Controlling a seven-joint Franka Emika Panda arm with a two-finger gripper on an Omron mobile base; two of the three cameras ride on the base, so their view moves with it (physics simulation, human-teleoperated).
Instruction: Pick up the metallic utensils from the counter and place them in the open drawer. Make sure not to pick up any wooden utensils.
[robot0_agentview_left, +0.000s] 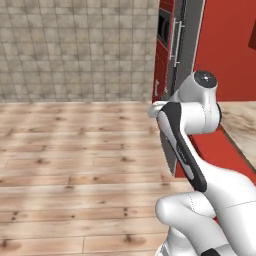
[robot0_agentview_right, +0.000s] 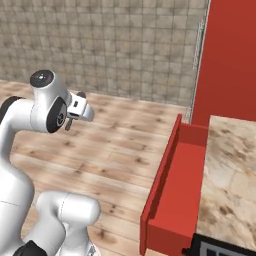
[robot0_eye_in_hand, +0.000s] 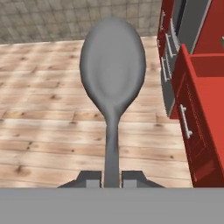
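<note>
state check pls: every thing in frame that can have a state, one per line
metal spoon: held by its handle between the fingers, bowl pointing away from the hand, off the counter
gripper: shut on the spoon handle, over the wooden floor, not yet over the drawer
drawer: pulled open, nothing seen in the part of its red inside that shows
counter: the part in view is marbled stone, with a black appliance at its edge
</note>
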